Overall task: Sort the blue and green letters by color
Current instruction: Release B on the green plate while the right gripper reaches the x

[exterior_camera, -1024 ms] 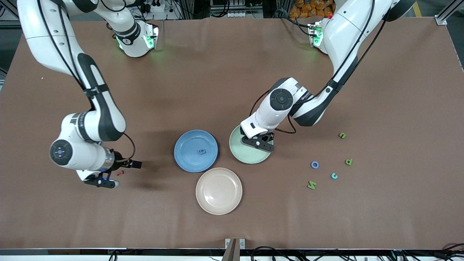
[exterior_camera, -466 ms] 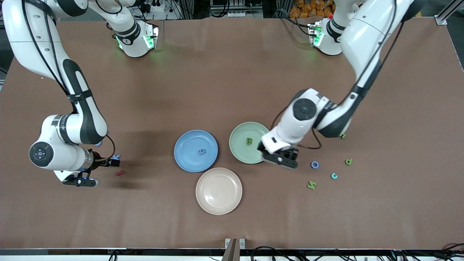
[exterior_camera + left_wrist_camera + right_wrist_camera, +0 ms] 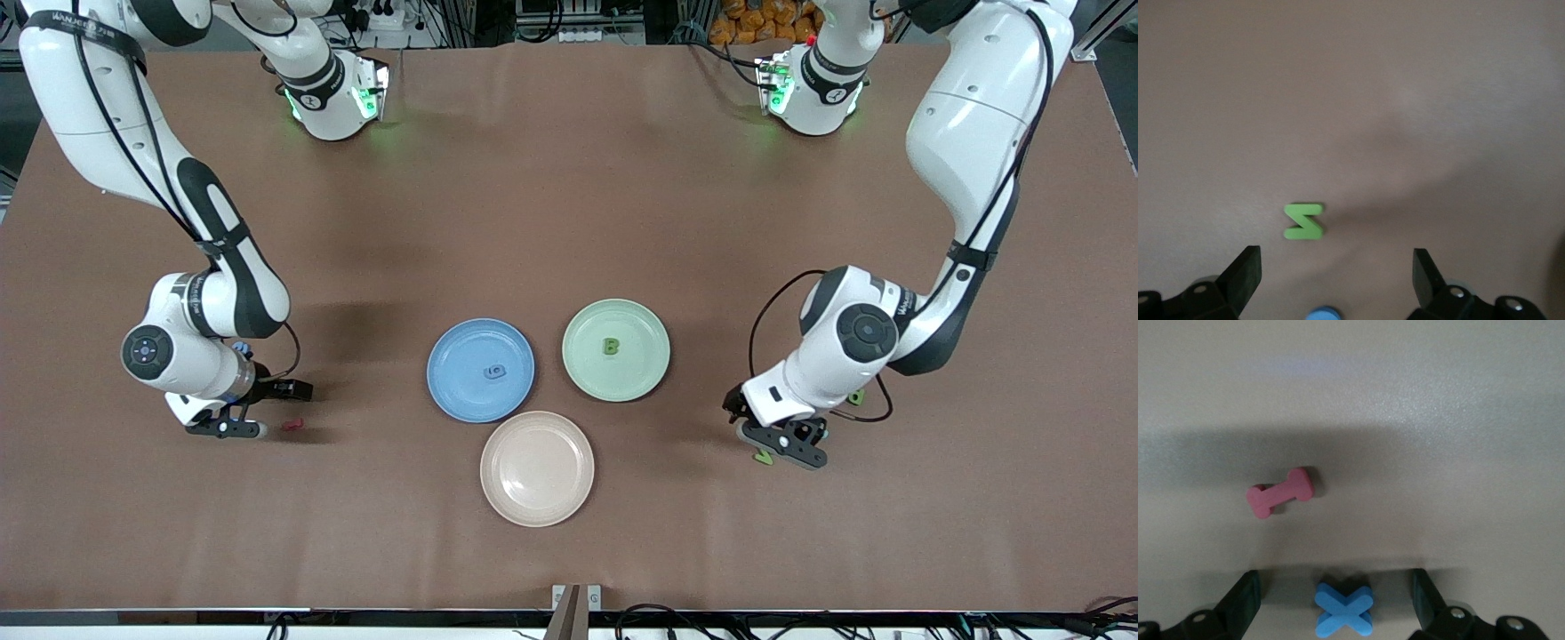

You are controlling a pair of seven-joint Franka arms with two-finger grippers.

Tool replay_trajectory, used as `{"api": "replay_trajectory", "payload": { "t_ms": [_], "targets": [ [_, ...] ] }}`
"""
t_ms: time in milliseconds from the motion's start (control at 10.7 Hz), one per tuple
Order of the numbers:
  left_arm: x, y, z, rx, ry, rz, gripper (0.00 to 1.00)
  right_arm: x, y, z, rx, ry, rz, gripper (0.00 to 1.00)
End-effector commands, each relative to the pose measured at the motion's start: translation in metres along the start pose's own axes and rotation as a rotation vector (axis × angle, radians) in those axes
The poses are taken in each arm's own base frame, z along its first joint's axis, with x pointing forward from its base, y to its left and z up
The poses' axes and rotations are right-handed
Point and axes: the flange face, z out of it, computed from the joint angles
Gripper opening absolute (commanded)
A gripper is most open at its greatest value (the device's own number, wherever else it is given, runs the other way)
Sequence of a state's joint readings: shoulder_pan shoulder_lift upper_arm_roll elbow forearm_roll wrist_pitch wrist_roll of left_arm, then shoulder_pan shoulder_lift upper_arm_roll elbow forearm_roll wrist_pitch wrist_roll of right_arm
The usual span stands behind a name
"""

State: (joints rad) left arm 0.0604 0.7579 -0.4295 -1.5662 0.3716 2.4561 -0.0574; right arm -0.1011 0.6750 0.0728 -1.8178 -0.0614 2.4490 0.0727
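your left gripper (image 3: 1331,280), jaws spread, hovers over the flat green foam letter n (image 3: 1303,221); your right gripper (image 3: 1335,603), jaws spread, brackets the flat blue foam letter x (image 3: 1344,611).

Brown table (image 3: 569,178) carries three plates (image 3: 537,468) and scattered letters (image 3: 763,457).

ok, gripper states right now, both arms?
Left gripper: open, empty, over the green letter.
Right gripper: open, empty, over the blue X beside the red letter.
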Motion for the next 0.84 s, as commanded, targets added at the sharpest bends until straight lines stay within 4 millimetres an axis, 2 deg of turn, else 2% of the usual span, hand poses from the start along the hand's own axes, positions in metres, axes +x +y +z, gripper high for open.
{"api": "replay_trajectory", "payload": {
  "t_ms": [0, 186, 279, 466, 559, 652, 745],
  "targets": [
    [0.018, -0.017, 0.020, 0.024, 0.026, 0.001, 1.00, -0.005, -0.002, -0.010, -0.003, -0.014, 0.003, 1.00],
    [0.020, -0.028, 0.027, 0.031, 0.028, -0.015, 1.00, -0.006, -0.001, -0.016, -0.006, -0.026, -0.003, 1.00],
    [0.019, -0.030, 0.038, 0.033, 0.018, -0.012, 1.00, -0.006, -0.001, -0.016, -0.006, -0.029, -0.003, 1.00],
    [0.016, -0.044, 0.047, 0.051, 0.009, -0.025, 0.88, -0.006, 0.000, -0.016, -0.006, -0.029, -0.002, 1.00],
    [0.015, -0.043, 0.053, 0.049, 0.004, -0.026, 0.86, -0.006, 0.001, -0.016, -0.006, -0.029, 0.000, 0.87],
    [0.014, -0.043, 0.055, 0.047, 0.001, -0.029, 0.84, -0.007, 0.001, -0.015, -0.006, -0.029, -0.008, 0.51],
    [0.013, -0.042, 0.057, 0.045, -0.002, -0.029, 0.82, -0.007, 0.002, -0.015, -0.005, -0.031, -0.022, 0.22]
  ]
}}
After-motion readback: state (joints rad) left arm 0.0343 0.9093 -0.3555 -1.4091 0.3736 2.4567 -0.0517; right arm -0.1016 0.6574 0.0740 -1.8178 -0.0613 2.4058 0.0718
